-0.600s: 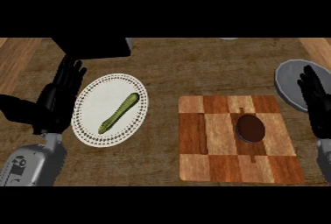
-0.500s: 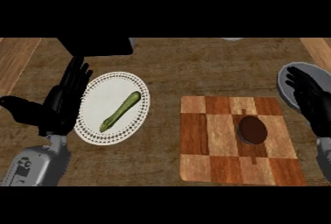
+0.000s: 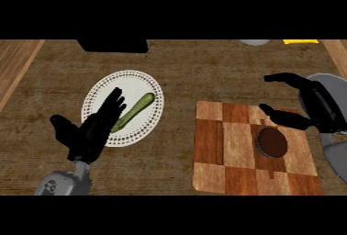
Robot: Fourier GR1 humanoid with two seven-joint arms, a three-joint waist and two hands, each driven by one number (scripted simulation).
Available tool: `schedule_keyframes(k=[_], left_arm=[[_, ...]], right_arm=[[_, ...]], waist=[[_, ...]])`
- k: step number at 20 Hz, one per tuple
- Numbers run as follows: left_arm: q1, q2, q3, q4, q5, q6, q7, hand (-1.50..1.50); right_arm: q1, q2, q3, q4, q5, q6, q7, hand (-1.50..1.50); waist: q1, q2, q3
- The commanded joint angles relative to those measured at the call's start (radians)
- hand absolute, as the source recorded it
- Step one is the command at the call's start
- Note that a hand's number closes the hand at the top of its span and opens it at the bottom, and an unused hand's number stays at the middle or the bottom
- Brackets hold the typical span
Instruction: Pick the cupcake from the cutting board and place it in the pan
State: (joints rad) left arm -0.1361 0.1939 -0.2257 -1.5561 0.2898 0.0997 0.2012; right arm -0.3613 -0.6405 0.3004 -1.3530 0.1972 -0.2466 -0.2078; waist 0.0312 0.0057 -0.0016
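The cupcake (image 3: 271, 142) shows as a dark brown round on the checkered wooden cutting board (image 3: 230, 156), right of centre. My right hand (image 3: 316, 106) hangs just above and to the right of it, open, fingers curved over toward the board and thumb near the cupcake's upper edge, holding nothing. The grey pan (image 3: 333, 87) lies at the right edge, mostly hidden behind that hand. My left hand (image 3: 92, 131) is open at the left, fingers straight, overlapping the lower left rim of a white plate.
A white dotted plate (image 3: 129, 92) holds a green vegetable (image 3: 136, 109). A black object (image 3: 113, 45) sits at the top edge, with a grey item (image 3: 253, 42) and a yellow one (image 3: 300, 41) at the top right. Lighter wood strips run along both side edges.
My right hand has swung in from the right edge toward the cupcake, fingers curving over the board. The view has shifted and the left hand now overlaps the plate's lower left.
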Motion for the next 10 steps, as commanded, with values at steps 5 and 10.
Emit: schedule_keyframes(k=[5,10], left_arm=[[0.053,0.016,0.022,-0.001,0.037,-0.056,0.005,0.0],[0.05,0.018,0.016,0.019,0.03,-0.054,0.016,0.0]], right_arm=[[-0.036,-0.05,0.14,-0.033,0.212,0.089,0.022,-1.5],[-0.079,-0.132,0.328,0.004,0.447,0.268,0.307,-1.5]], waist=[[-0.028,-0.01,-0.001],[-0.015,-0.011,-0.007]])
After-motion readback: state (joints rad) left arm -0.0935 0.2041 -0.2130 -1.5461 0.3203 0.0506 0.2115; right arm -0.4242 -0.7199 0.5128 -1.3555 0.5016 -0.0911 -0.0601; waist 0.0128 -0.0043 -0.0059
